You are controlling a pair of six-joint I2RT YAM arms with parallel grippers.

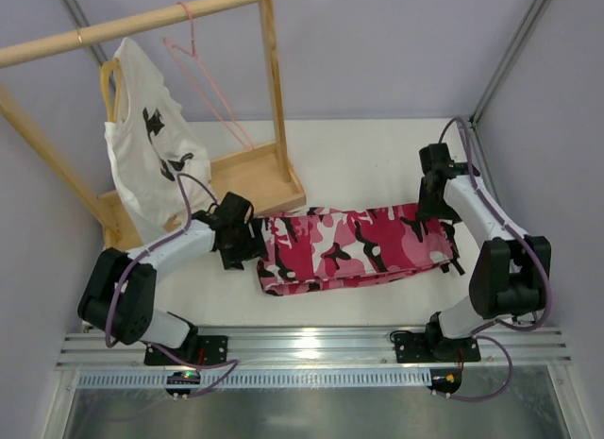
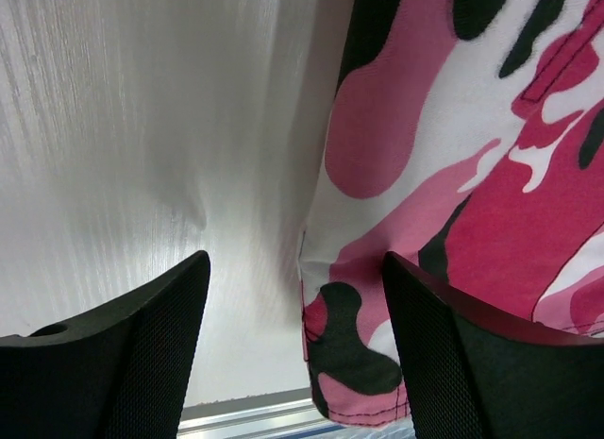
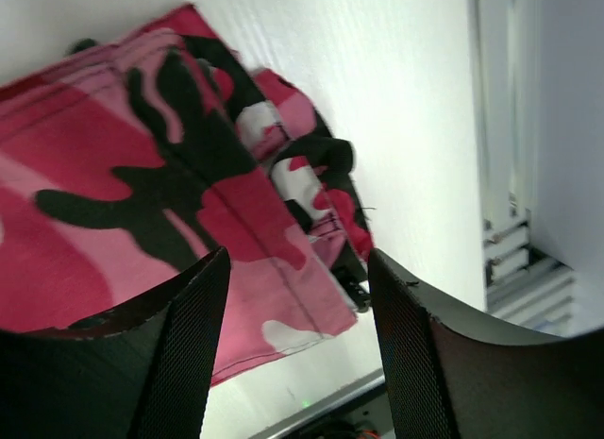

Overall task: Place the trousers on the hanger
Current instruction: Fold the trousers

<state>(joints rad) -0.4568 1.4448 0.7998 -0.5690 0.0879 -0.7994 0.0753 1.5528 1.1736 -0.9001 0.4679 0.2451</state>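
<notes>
Holding left gripper (image 2: 294,297) and right gripper (image 3: 297,269), jaws spread and empty, over opposite ends of the trousers (image 1: 354,245); judging cloth light, limp, best pinched at stitched edges.

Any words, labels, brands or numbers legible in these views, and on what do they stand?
No text can be read in any view.
The black print on the white T-shirt shows only as blotchy shapes. It is too small to tell whether it holds letters.
The trousers show a camouflage pattern only, with no label in sight.
The metal rail has no legible marking.
</notes>
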